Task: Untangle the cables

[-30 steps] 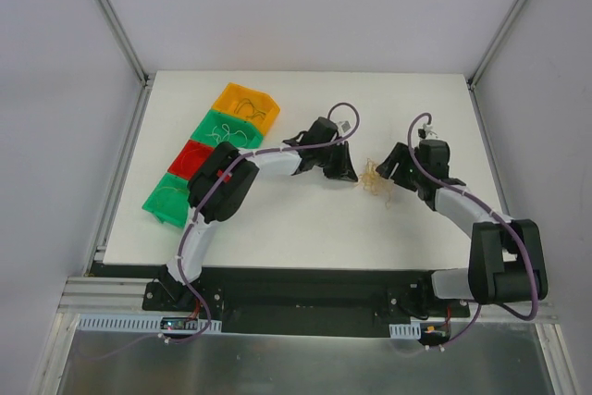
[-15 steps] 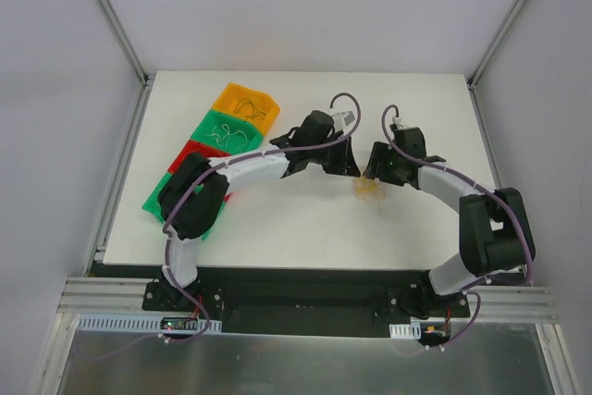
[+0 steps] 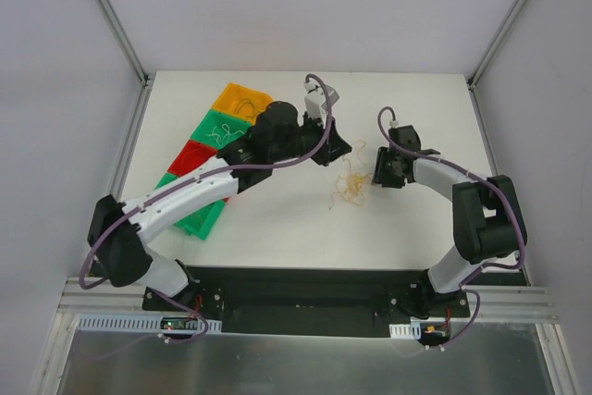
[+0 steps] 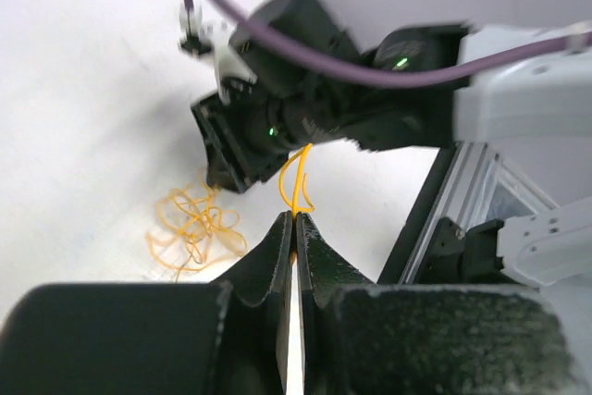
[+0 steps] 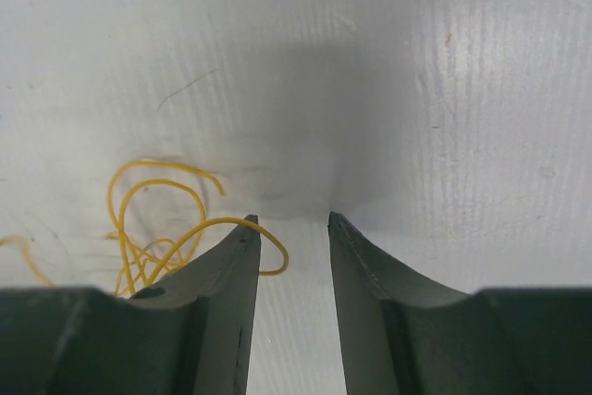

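Observation:
The cables are a small clump of thin orange-yellow and tan wires (image 3: 349, 182) lying on the white table between my two grippers. My left gripper (image 4: 295, 216) is shut on one orange-yellow wire (image 4: 299, 180), which loops up out of its tips. The rest of the clump (image 4: 196, 225) lies below and to the left in that view. In the top view the left gripper (image 3: 339, 148) sits just above the clump. My right gripper (image 5: 289, 219) is open and low over the table at the clump's right edge (image 3: 382, 173). A yellow loop (image 5: 199, 228) crosses its left fingertip (image 5: 245, 227).
A row of bins stands at the left of the table: orange (image 3: 245, 101), green (image 3: 220, 127), red (image 3: 191, 156) and green (image 3: 202, 217), some holding thin wires. The left forearm reaches over the lower bins. Aluminium frame rails border the table.
The left arm has stretched out, its elbow swinging down and left, and its gripper has moved slightly toward the back. The clump has shifted left and spread. The right gripper has moved lower.

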Tool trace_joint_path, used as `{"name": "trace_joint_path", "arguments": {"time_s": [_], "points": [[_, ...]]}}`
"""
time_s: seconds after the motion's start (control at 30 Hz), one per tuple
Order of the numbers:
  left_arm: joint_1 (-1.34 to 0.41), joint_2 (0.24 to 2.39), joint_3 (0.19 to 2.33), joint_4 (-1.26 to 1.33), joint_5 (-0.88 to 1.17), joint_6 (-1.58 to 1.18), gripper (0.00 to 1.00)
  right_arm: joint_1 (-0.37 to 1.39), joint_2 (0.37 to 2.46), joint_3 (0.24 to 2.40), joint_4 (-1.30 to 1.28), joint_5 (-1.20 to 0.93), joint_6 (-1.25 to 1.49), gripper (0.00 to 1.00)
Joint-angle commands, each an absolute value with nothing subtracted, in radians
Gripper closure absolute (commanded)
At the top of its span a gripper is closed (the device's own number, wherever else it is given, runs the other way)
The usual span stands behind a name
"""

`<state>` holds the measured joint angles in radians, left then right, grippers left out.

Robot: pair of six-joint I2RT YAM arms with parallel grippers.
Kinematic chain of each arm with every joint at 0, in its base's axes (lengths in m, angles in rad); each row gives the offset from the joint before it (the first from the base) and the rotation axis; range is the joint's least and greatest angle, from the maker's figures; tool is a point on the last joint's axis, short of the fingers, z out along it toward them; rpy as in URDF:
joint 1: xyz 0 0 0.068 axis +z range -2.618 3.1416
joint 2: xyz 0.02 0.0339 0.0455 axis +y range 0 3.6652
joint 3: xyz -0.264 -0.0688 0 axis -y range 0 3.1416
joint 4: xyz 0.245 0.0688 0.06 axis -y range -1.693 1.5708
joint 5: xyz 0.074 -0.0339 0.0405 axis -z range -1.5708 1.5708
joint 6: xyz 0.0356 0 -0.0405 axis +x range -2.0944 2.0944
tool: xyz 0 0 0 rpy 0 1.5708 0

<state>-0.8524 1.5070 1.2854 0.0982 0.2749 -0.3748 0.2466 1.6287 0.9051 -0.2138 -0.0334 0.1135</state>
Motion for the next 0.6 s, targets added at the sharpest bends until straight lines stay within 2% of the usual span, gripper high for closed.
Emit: {"name": "trace_joint_path", "arguments": {"time_s": [0.0, 0.23, 0.47, 0.57], "points": [[-0.864, 1.346, 1.282, 0.097, 0.146, -0.233, 1.0, 0.233, 1.614, 0.92, -0.258, 0.076, 0.132, 0.64], [-0.864, 1.168, 1.316, 0.02, -0.018, -0.12, 1.0, 0.21, 1.549, 0.867, -0.264, 0.267, 0.201, 0.73], [-0.864, 0.983, 1.393, -0.135, -0.382, 0.06, 1.0, 0.141, 1.531, 0.831, -0.267, 0.272, 0.275, 0.73], [-0.862, 0.927, 1.388, -0.175, -0.451, 0.087, 1.0, 0.118, 1.536, 0.827, -0.278, 0.267, 0.304, 0.72]]}}
